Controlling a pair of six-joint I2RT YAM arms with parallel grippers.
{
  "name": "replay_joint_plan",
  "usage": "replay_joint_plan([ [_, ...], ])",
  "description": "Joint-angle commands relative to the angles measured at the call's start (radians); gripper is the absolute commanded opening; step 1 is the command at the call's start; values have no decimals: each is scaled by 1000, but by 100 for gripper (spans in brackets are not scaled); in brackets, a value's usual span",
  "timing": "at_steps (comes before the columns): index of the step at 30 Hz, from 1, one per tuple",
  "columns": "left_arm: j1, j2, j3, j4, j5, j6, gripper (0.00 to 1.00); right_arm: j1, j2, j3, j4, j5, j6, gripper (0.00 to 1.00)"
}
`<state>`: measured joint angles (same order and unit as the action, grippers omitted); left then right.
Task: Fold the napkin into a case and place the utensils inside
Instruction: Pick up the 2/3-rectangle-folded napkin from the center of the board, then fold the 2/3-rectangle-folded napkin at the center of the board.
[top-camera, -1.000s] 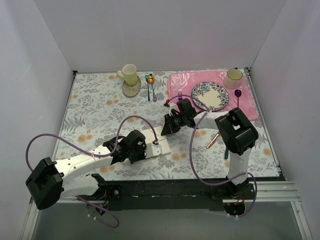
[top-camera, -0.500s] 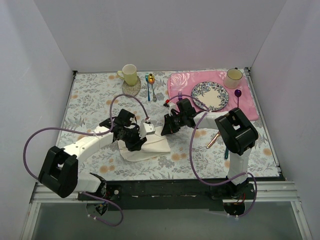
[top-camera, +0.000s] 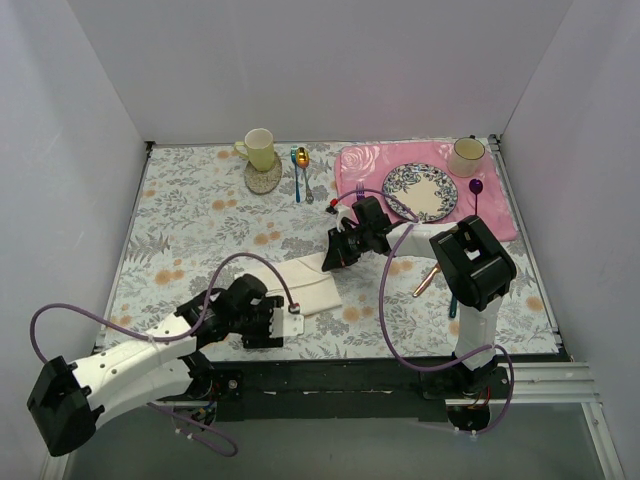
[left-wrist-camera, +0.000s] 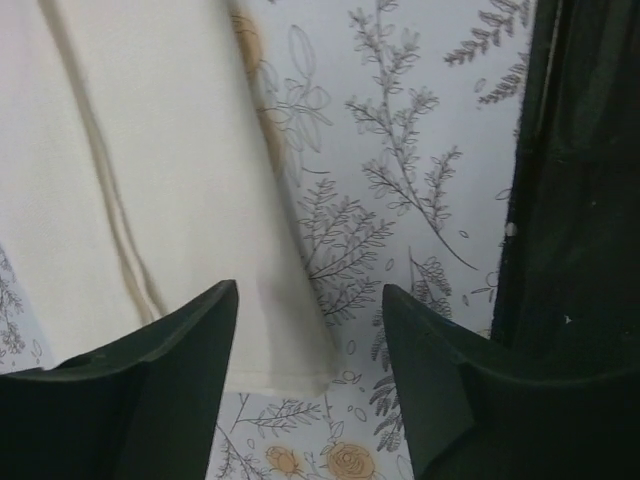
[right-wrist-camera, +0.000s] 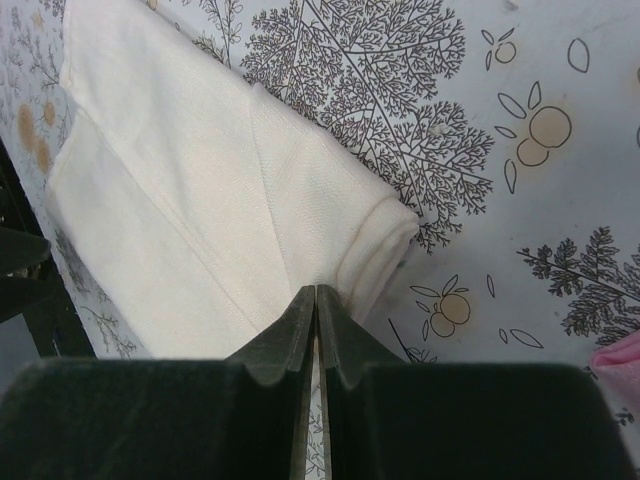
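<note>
The cream napkin (top-camera: 300, 285) lies folded in a flat band on the floral tablecloth, also in the left wrist view (left-wrist-camera: 150, 180) and the right wrist view (right-wrist-camera: 190, 190). My right gripper (top-camera: 329, 262) (right-wrist-camera: 317, 293) is shut on the napkin's far right folded corner. My left gripper (top-camera: 283, 323) (left-wrist-camera: 308, 298) hovers open over the napkin's near corner, with nothing held. The copper knife (top-camera: 425, 282) lies right of the napkin, beside the right arm. A teal handle (top-camera: 452, 306), probably the spoon's, peeks out by that arm.
A yellow mug (top-camera: 259, 148) on a coaster and a blue-handled spoon (top-camera: 298, 172) sit at the back. The pink placemat (top-camera: 500, 218) carries a patterned plate (top-camera: 420, 192), a cup (top-camera: 466, 155) and a purple utensil (top-camera: 477, 190). The black front rail (left-wrist-camera: 580, 200) is close to my left gripper.
My left gripper carried a napkin flap over, let go, opened and drew back toward the near edge. The napkin now lies folded. The right gripper has kept its hold and place.
</note>
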<state>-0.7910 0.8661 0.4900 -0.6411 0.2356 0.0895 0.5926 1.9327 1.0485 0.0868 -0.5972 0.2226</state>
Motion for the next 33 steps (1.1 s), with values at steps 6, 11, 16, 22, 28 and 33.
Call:
replay_joint_plan([
  [6, -192, 22, -125, 55, -295, 24, 33, 1, 74, -30, -111, 189, -72, 12],
  [11, -206, 112, -151, 104, -354, -5, 19, 0, 75, -33, -111, 186, -74, 12],
  [16, -205, 132, -114, 103, -345, -43, 0, -1, 78, -35, -111, 185, -74, 12],
  [22, -168, 100, -1, 15, -237, -71, 0, 0, 83, -31, -114, 183, -77, 12],
  [28, 51, 187, 122, -35, -24, -11, 0, 1, 83, -33, -113, 182, -80, 12],
  [33, 162, 281, 228, -60, 93, 27, 0, -1, 86, -30, -119, 183, -81, 12],
])
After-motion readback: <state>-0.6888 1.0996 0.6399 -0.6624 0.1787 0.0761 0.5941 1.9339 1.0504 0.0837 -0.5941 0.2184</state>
